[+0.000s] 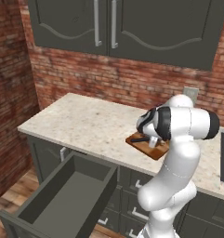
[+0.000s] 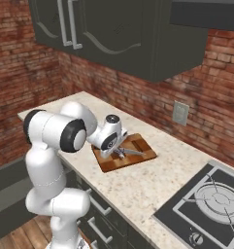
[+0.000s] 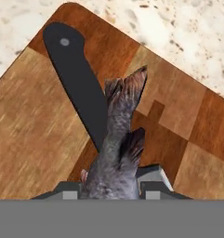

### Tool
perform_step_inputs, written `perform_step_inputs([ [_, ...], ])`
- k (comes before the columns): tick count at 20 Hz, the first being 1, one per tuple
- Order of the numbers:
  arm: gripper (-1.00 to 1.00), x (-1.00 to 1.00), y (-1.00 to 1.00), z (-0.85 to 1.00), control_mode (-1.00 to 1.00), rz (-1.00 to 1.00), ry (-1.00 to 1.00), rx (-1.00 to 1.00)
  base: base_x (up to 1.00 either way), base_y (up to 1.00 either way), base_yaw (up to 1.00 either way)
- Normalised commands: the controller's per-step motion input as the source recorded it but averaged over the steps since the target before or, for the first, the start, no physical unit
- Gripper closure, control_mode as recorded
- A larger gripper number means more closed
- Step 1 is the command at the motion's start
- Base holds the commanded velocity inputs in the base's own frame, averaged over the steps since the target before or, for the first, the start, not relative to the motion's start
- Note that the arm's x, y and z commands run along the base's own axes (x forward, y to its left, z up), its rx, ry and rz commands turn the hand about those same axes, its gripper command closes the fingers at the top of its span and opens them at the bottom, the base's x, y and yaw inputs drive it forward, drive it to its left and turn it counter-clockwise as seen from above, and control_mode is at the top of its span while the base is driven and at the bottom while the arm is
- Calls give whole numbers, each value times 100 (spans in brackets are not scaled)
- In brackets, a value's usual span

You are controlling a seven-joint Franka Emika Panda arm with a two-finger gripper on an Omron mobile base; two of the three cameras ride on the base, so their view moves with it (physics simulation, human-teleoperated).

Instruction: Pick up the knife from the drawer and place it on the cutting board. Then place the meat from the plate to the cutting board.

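Fish (image 3: 114,153) is right up close in the hand view, grey w/ a forked tail, and it's the meat for this job. Gripper (image 3: 111,188) has its two fingers squeezed on the fish body, one each side, tail sticking out ahead. It hangs over the cutting board (image 3: 34,135), the brown checker one. Can't tell if the fish is touching the wood yet or just above it.

Knife (image 3: 78,88) lies flat on the board, black handle pointing away, right under the fish tail. So step 1 looks done: knife is out of the drawer & on the board. In the right base view the silver blade (image 2: 134,152) shows on the board (image 2: 142,144) next to the hand.

Step 2 looks nearly done, I think. Meat is at the board but the fingers are not off it. Left to do: set it down, let go, lift the hand away.

Counter (image 1: 85,125) holds the board (image 1: 143,146) near its front edge. Drawer (image 1: 62,197) below, to the left, is pulled wide open w/ nothing seen inside. Stove (image 2: 206,204) sits well apart on the right side. Brick wall (image 2: 138,92) and dark cupboards (image 1: 132,23) sit behind and above.
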Motion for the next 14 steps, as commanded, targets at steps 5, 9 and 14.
perform_step_inputs([
  [5,100,30,0,-26,-100,0,0,0,0,0,0],
  [9,100,29,0,-28,-100,0,0,0,0,0,0],
  [14,-100,25,0,-25,-100,0,0,0,0,0,0],
])
